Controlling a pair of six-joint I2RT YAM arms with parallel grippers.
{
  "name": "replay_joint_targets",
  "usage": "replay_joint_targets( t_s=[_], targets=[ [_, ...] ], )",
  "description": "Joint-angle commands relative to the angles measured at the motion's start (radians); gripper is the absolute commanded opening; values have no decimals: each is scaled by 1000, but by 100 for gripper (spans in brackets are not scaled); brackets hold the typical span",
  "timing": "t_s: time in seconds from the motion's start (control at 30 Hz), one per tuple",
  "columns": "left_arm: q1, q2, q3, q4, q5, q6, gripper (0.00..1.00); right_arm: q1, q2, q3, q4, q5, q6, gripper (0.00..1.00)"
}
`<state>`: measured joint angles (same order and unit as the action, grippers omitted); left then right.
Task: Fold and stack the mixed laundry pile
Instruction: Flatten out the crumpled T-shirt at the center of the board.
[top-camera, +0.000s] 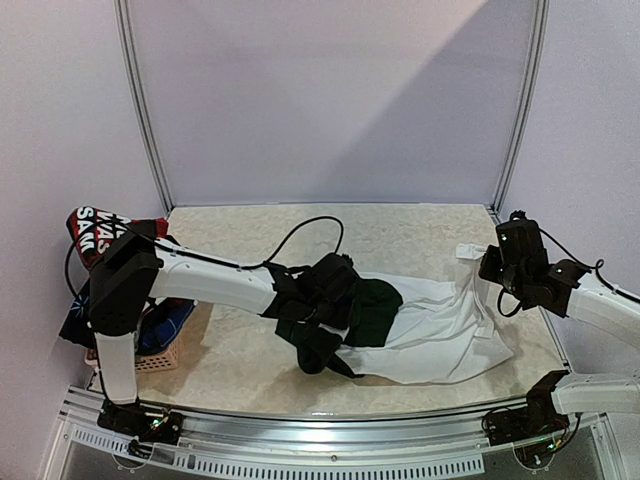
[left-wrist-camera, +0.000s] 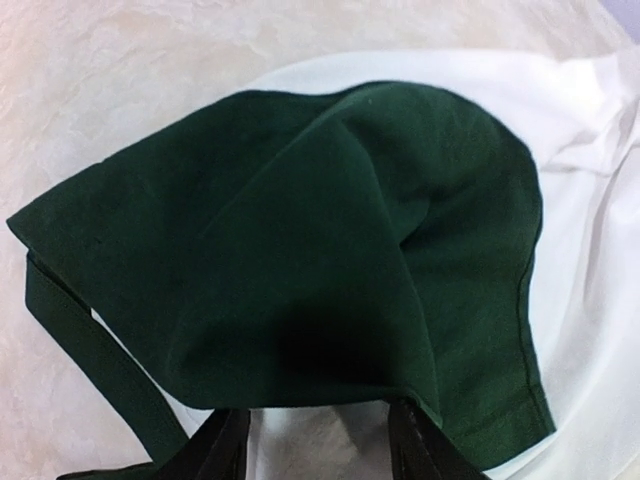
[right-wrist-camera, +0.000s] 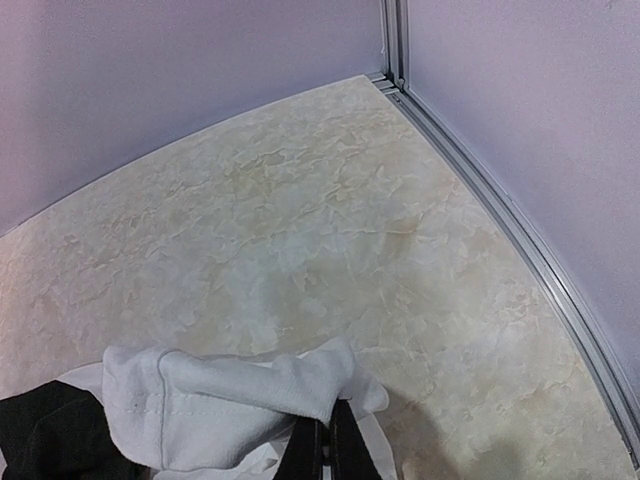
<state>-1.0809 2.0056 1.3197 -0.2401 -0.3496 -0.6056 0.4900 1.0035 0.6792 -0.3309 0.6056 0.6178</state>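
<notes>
The white-and-dark-green T-shirt (top-camera: 440, 330) lies spread across the middle and right of the table. My left gripper (top-camera: 335, 290) hovers over its dark green sleeve (top-camera: 375, 310). In the left wrist view that green sleeve (left-wrist-camera: 300, 250) drapes over my fingertips; the left gripper (left-wrist-camera: 320, 410) stands open, white cloth showing in the gap. My right gripper (top-camera: 492, 265) is shut on a white hem corner (right-wrist-camera: 230, 400), lifted above the table at the far right. The right gripper (right-wrist-camera: 330, 425) pinches that fold. More of the laundry pile (top-camera: 95, 230), a red-black piece with white lettering, hangs at the left.
A small pinkish basket (top-camera: 160, 355) stands at the left edge beside my left arm, with blue plaid cloth (top-camera: 165, 320) in it. A metal rail (right-wrist-camera: 520, 240) borders the table's right side below the purple wall. Marbled tabletop (top-camera: 400, 225) stretches behind the shirt.
</notes>
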Motion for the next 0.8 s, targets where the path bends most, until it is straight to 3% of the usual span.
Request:
replay_joint_targets(
  t_s=[0.0, 0.37, 0.77],
  targets=[
    [15, -51, -25, 37, -5, -45, 50, -4, -3, -8, 14, -10, -13, 0],
    [-22, -100, -51, 18, 25, -49, 50, -4, -6, -6, 19, -20, -17, 0],
    [-22, -6, -17, 51, 78, -59, 50, -4, -8, -4, 18, -27, -19, 0]
  ],
)
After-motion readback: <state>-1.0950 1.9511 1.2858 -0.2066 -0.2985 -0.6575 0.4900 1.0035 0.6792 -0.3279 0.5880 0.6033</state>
